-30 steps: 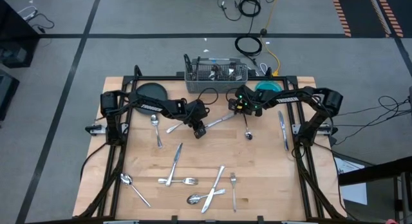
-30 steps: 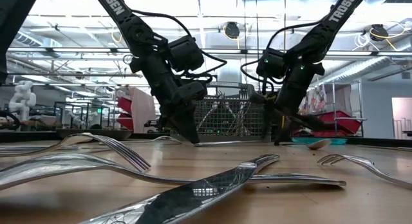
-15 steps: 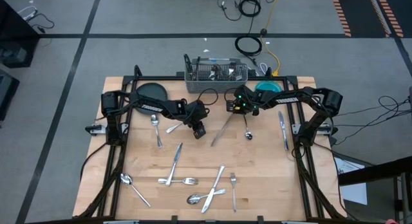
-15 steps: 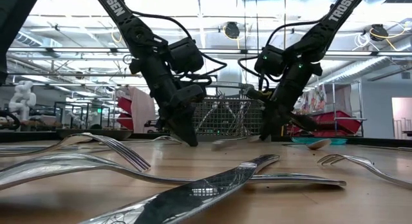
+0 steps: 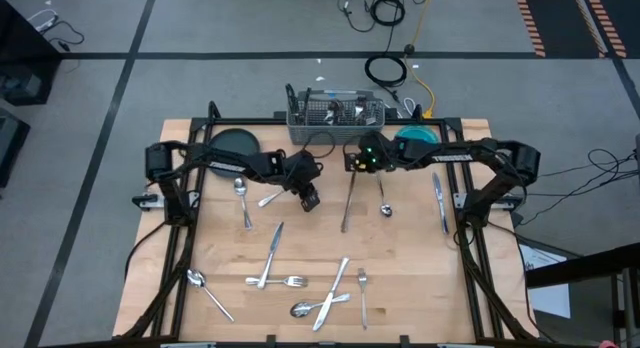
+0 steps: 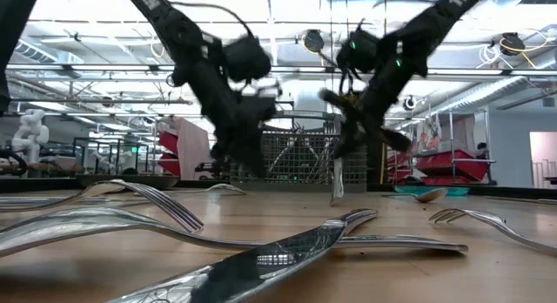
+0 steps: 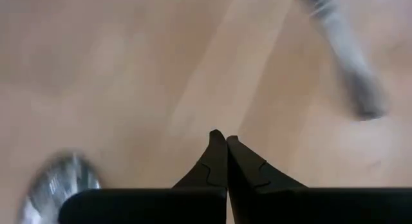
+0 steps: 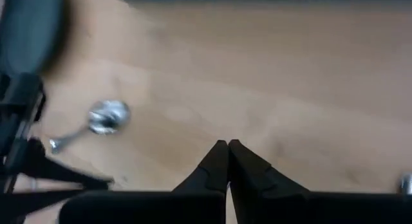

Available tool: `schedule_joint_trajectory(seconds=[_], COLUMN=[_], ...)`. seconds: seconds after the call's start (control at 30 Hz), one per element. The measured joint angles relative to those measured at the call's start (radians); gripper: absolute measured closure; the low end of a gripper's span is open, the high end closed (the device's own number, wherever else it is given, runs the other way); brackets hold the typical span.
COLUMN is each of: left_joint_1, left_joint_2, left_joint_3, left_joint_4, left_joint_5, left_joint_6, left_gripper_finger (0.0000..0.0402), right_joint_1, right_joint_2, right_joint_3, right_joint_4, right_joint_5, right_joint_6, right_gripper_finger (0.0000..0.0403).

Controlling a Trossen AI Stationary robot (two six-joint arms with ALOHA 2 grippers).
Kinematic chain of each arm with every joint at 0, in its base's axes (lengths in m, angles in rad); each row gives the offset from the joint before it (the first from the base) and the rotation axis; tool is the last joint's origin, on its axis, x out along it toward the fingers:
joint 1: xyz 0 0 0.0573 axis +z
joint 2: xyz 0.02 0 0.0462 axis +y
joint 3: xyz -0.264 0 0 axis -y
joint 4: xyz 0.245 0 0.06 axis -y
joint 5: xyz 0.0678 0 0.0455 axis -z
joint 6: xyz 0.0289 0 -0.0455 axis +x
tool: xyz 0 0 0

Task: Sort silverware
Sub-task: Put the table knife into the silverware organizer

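No writing can be read on either arm; the lettering on the links is smeared in the low view.

Both arms reach in toward the middle of the far half of the wooden counter (image 5: pixel 420 278). The left gripper (image 5: pixel 310 199) points down over bare wood, its fingers (image 7: pixel 215 161) pressed together on nothing. The right gripper (image 5: pixel 353 166) hangs just in front of the grey wire-mesh caddy (image 5: pixel 336 118), fingers (image 8: pixel 222 163) likewise together in its wrist view. A knife (image 5: pixel 347 202) runs from just under that gripper toward the near edge; in the low view it hangs upright below the gripper, tip near the wood, gripped between the fingers.

The other silverware lies scattered: a spoon (image 5: pixel 383 200) beside the knife, another spoon (image 5: pixel 242 200) on the left, another knife (image 5: pixel 438 202) on the right, and a cluster of forks, knives and spoons (image 5: pixel 320 293) near the front edge.
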State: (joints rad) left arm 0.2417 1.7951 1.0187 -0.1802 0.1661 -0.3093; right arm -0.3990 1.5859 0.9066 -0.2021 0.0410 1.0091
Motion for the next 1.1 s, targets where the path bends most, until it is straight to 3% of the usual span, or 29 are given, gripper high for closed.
schedule_joint_trajectory(seconds=[0.23, 0.47, 0.83, 1.1], left_joint_1=[0.000, 0.000, 0.000, 0.000], left_joint_2=[-0.172, -0.346, -0.619, -0.748], left_joint_3=[0.017, 0.018, 0.019, 0.019], left_joint_4=[0.010, 0.003, -0.131, -0.257], left_joint_5=[0.000, -0.072, -0.230, -0.340], left_joint_6=[0.003, 0.027, 0.038, 0.036], left_gripper_finger=[0.0402, 0.0402, 0.0402, 0.0402], right_joint_1=[0.001, -0.041, -0.106, -0.119], right_joint_2=[-0.023, -0.023, -0.011, 0.117], right_joint_3=[0.290, 0.516, 0.628, 0.752], right_joint_4=[-0.222, -0.236, -0.102, -0.045], right_joint_5=[0.142, 0.186, 0.132, 0.050], right_joint_6=[-0.195, -0.335, -0.394, -0.397], right_gripper_finger=[0.0402, 0.0402, 0.0402, 0.0403])
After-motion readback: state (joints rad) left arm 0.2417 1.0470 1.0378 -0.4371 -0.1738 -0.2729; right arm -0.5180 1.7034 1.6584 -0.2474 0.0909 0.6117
